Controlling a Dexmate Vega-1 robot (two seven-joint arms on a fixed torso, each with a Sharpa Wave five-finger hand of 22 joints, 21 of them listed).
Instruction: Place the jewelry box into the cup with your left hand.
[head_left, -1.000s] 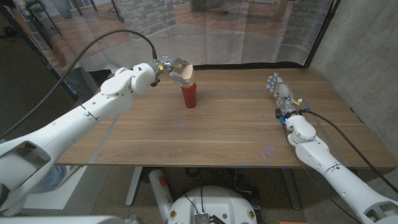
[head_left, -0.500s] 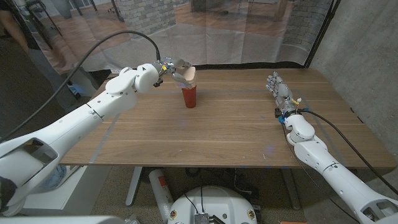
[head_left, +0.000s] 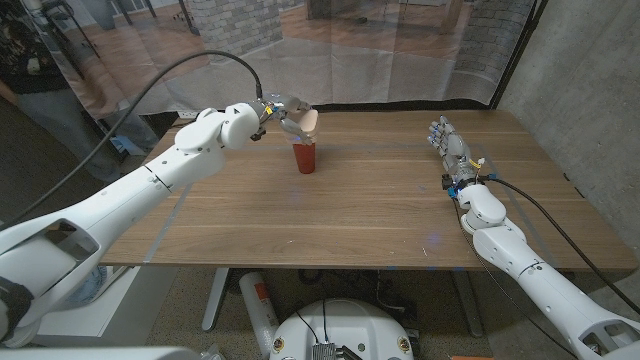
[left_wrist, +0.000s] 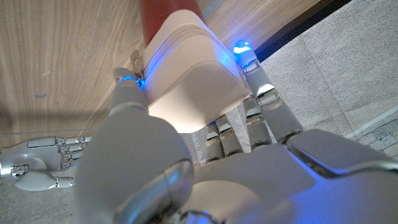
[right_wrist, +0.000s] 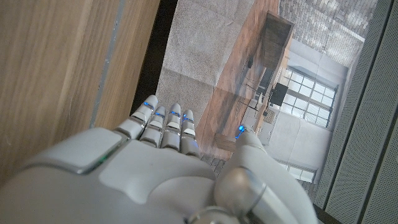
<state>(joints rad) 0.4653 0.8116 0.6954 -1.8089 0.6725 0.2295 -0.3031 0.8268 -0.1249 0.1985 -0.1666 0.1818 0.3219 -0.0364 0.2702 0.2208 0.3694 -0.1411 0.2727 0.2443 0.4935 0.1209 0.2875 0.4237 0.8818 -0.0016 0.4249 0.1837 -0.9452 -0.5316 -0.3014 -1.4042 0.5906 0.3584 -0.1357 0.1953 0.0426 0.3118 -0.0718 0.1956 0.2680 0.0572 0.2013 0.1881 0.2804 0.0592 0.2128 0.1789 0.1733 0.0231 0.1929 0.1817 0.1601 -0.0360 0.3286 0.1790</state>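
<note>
Right hand (head_left: 449, 146), over the far half of the wooden table, at the right side: it holds nothing, its fingers are straight and slightly apart, and it stands well apart from the work; it has not moved over the last second. In the right wrist view the same hand (right_wrist: 168, 168) points past the table edge, again with nothing in it.

Left hand (head_left: 283, 113), at the far side of the table: you grip the cream jewelry box (head_left: 309, 124) between thumb and fingers. In the left wrist view the box (left_wrist: 189, 78) sits pinched in the fingers (left_wrist: 264, 99), with the red cup (left_wrist: 165, 15) just beyond it.

Red cup (head_left: 304, 157), upright near the far edge: a second ago the box hung above and slightly to the left of the rim; now the box has come lower and nearer, its lower end appearing to meet the cup's mouth. Whether it has entered the cup cannot be told from the head view.

Meaning for the task: you appear to be at the insertion step. The box is held, not released, so the placement is not yet done. The cup is narrow and light-looking; a sideways push from the box could tip it.
</note>
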